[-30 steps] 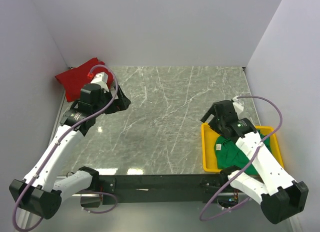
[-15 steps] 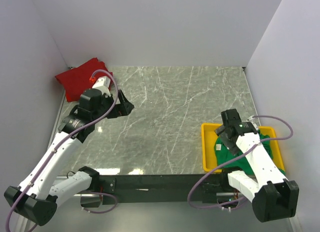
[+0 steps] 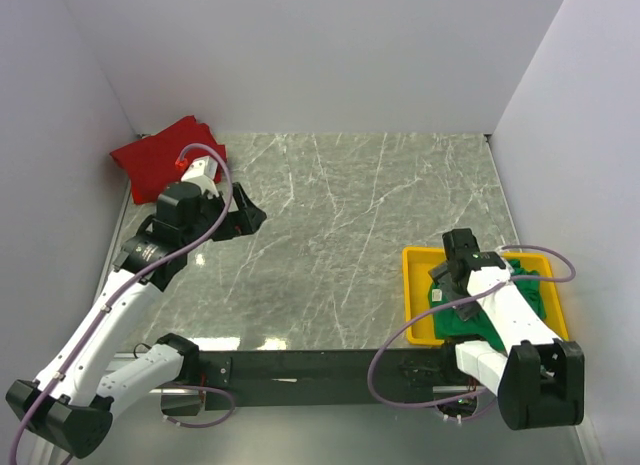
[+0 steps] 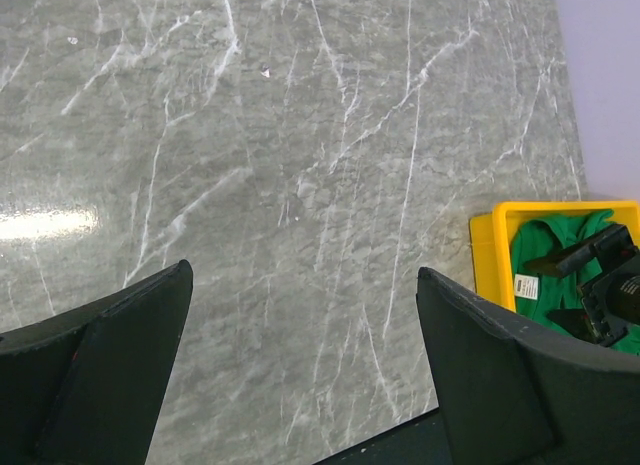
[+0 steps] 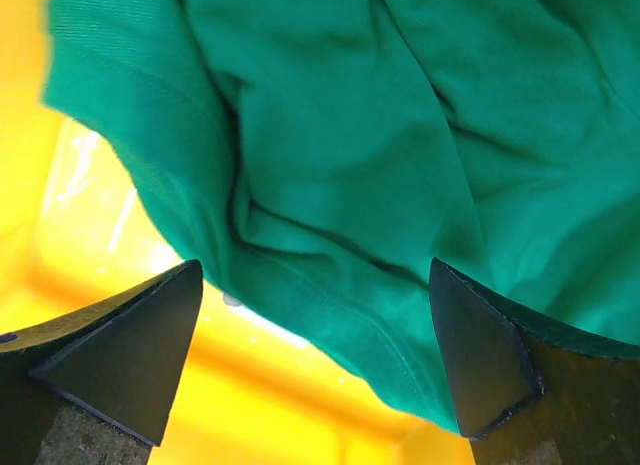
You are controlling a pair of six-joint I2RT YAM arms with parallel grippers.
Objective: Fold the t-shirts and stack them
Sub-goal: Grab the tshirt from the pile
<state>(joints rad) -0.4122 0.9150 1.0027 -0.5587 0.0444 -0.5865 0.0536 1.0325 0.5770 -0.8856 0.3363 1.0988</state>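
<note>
step: green t-shirt (image 3: 532, 291) to be lifted from yellow tray (image 3: 410, 297), near right corner of table (image 3: 340, 235) | right tool (image 5: 312, 357): spread wide just over it, a thick fold is to be pinched | left tool (image 4: 300, 370): wide, empty | red t-shirt (image 3: 150, 157): far left corner

We see a grey marble table (image 3: 350, 215). On it a yellow tray (image 3: 410, 285) lies at the near right, and a red t-shirt (image 3: 150, 160) at the far left corner.
</note>
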